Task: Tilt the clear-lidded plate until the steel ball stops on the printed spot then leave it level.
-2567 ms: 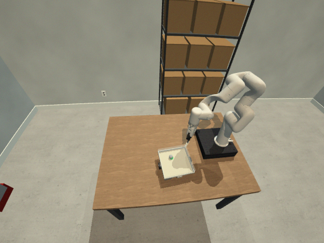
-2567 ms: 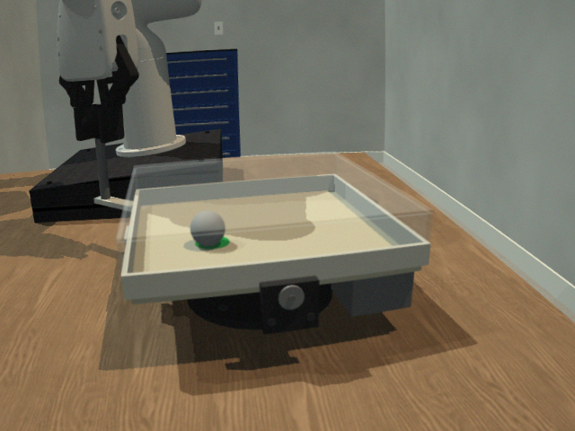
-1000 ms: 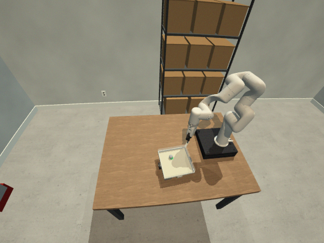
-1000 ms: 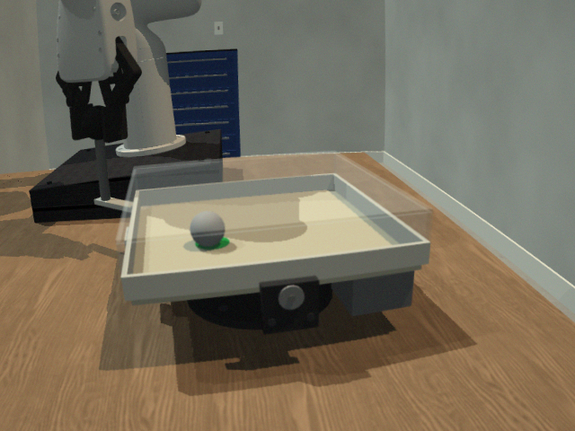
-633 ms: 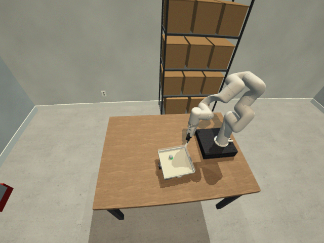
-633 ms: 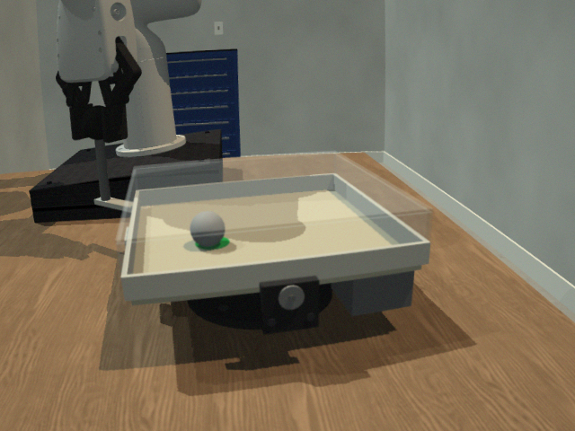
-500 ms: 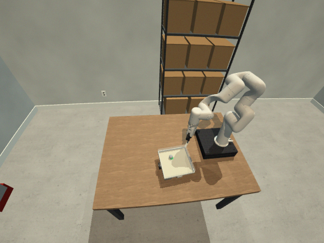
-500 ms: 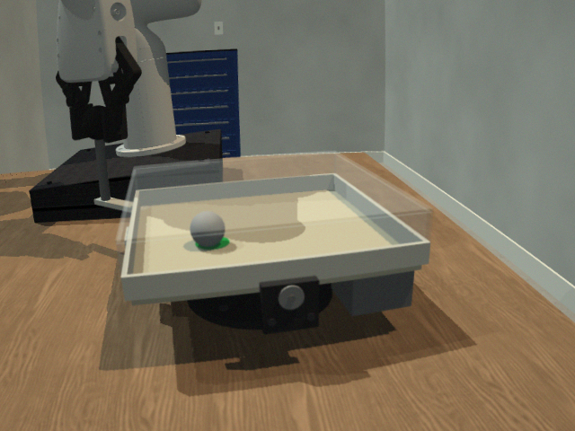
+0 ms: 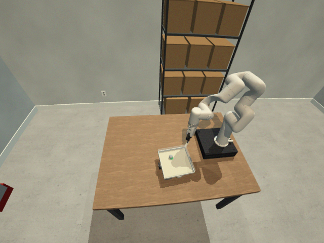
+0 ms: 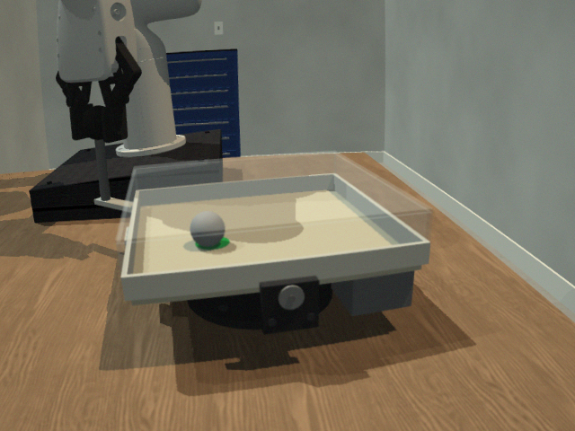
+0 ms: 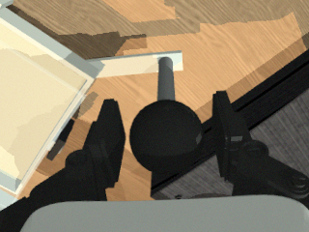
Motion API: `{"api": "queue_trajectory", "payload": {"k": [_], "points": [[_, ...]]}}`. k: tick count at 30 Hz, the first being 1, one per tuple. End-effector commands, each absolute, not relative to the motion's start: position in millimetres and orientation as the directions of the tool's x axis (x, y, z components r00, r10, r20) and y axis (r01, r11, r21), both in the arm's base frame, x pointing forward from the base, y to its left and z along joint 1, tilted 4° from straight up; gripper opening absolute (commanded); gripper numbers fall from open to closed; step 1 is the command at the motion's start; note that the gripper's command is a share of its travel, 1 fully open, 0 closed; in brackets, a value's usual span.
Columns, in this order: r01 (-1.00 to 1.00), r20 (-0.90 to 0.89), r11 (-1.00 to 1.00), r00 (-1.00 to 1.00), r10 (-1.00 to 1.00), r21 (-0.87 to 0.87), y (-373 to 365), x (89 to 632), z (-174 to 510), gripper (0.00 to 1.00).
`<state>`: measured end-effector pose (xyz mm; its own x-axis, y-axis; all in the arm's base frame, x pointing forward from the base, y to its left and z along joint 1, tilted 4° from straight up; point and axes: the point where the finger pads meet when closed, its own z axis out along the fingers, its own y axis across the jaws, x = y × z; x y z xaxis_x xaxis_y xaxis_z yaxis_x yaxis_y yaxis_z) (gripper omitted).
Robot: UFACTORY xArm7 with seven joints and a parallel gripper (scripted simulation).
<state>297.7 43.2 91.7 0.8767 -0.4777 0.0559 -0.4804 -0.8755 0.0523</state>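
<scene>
The clear-lidded plate sits on its black pivot mount near the table's middle and looks close to level. The steel ball rests on the green printed spot, covering most of it. A thin upright handle with a round black knob rises from a tab at the plate's far corner. My gripper is open. Its fingers stand on either side of the knob with a gap on each side.
The arm's black base block lies just behind the handle. A shelf of cardboard boxes stands beyond the table. A blue cabinet is at the back wall. The pivot block shows under the plate's front edge.
</scene>
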Motion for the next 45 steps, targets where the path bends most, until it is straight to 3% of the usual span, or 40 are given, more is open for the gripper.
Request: {"api": "queue_trajectory", "payload": {"k": [1, 45], "points": [[-0.48, 0.058, -0.876, 0.877, -0.478, 0.05, 43, 299, 93, 0.61], [-0.48, 0.058, -0.876, 0.877, -0.478, 0.05, 47, 298, 142, 0.61]]}}
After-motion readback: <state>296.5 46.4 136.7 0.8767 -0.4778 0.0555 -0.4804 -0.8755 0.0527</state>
